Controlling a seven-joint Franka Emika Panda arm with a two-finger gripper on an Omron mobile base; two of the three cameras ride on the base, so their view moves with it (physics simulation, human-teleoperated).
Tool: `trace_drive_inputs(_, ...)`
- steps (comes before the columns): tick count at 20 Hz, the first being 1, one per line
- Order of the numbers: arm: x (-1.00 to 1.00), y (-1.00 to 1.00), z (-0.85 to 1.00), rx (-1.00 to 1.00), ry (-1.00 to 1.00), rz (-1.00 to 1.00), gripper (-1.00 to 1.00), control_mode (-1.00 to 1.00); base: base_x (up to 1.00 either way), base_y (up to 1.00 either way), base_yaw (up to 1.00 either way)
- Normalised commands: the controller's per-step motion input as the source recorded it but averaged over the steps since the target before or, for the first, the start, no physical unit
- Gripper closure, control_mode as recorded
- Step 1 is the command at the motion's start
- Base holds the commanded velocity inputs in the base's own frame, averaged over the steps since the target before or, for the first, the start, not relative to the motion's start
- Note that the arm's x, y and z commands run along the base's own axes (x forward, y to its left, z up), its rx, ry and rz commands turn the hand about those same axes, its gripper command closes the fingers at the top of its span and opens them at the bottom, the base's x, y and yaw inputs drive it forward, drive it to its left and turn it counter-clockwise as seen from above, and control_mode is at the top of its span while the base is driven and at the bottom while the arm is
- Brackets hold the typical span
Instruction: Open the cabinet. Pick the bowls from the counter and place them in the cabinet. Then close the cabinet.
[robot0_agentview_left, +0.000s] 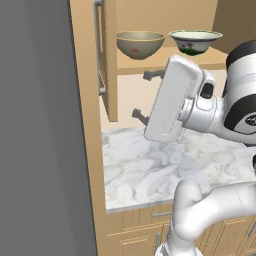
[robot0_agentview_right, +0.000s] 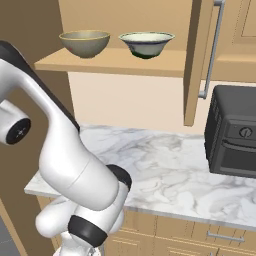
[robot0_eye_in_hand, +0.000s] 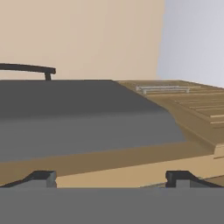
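Note:
The cabinet stands open, its left door (robot0_agentview_left: 108, 60) and right door (robot0_agentview_right: 199, 60) swung out toward me. Both bowls sit on its shelf (robot0_agentview_right: 110, 61): the tan-brown bowl (robot0_agentview_left: 140, 44) (robot0_agentview_right: 85, 42) to the left and the pale white bowl (robot0_agentview_left: 195, 41) (robot0_agentview_right: 147, 44) to the right. My gripper (robot0_agentview_left: 146, 95) (robot0_eye_in_hand: 111, 178) is open and empty. It hangs above the counter (robot0_agentview_left: 150, 170) (robot0_agentview_right: 165, 165) and points left at the lower inner side of the left door, a short way from it. The hand view is rolled and looks along wooden and grey panels.
A tall grey panel (robot0_agentview_left: 40, 125) stands on the left beside the cabinet side. A black countertop oven (robot0_agentview_right: 232, 132) sits at the right of the counter under the right door. Lower wooden cabinets (robot0_agentview_right: 200, 235) run below the counter edge.

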Motion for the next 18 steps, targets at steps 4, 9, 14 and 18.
trace_drive_inputs(4,-0.28,0.04,0.0,-0.09,0.35,0.08,-1.0,-1.0,0.0,0.0,0.0)
trace_drive_inputs(9,0.08,0.18,0.0,-0.19,0.42,0.0,-1.0,-1.0,0.0,0.0,0.0)
trace_drive_inputs(14,0.07,0.19,0.0,-0.17,0.37,0.0,-1.0,-1.0,0.0,0.0,0.0)
trace_drive_inputs(18,0.05,0.21,0.0,-0.17,0.34,0.0,-1.0,-1.0,0.0,0.0,0.0)
